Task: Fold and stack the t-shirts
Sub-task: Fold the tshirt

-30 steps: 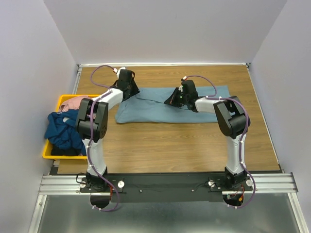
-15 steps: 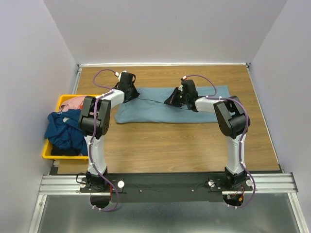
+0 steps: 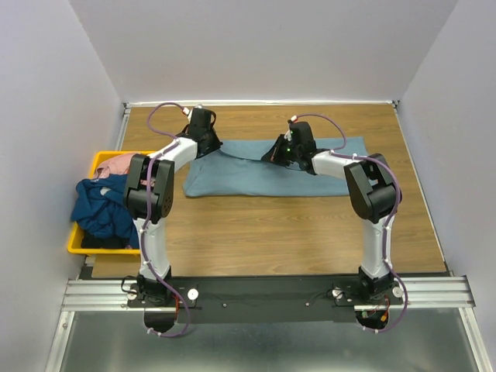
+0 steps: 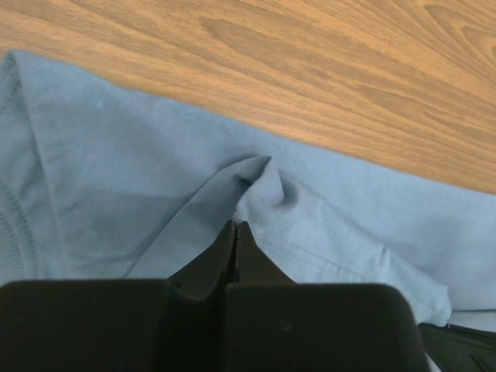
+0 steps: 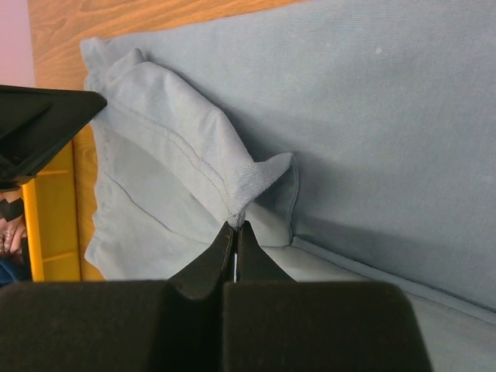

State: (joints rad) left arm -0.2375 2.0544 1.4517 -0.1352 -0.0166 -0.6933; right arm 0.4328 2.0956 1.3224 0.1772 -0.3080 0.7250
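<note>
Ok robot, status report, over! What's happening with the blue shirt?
Left fingers shut on light blue t-shirt, right fingers too. Shirt spread on table, edge pinched up. Navy t-shirt heaped in yellow bin, partly hidden by left arm.

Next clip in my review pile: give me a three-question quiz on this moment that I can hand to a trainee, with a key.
1. True or false: the left gripper is shut on a fold of the light blue-grey t-shirt.
2. Where is the dark navy t-shirt? A: heaped in the yellow bin, spilling over its edge. B: spread flat on the table. C: stacked on top of the other shirt.
3. How many grippers are pinching cloth?

Key:
1. True.
2. A.
3. Two: the right gripper is also shut on the same shirt, at a stitched hem.
</note>
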